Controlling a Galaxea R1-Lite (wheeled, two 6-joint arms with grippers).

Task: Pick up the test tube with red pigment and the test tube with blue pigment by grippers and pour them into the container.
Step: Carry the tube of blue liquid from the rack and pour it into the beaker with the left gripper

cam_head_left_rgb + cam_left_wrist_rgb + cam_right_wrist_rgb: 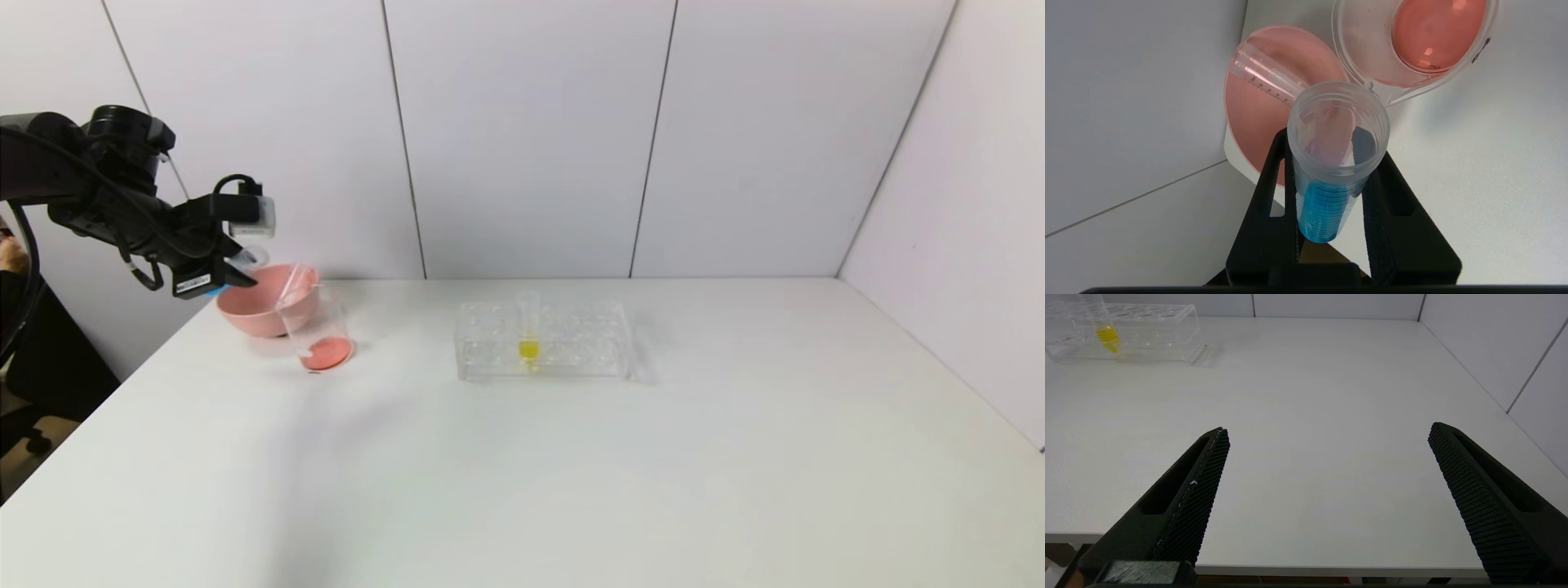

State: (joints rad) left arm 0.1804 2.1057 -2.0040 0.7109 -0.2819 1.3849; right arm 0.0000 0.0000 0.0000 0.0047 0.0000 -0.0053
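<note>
We see our left pincer [1331,192] clenched around the slim clear blue-tipped tube [1327,208], its tip partly hidden, while our right pincer [1327,437] stands released.

On the desk [571,457], the container [320,331] stands just before the bowl [253,310] at the left; the tube rack [543,340] sits well right, one tube [528,327] upright in it.
</note>
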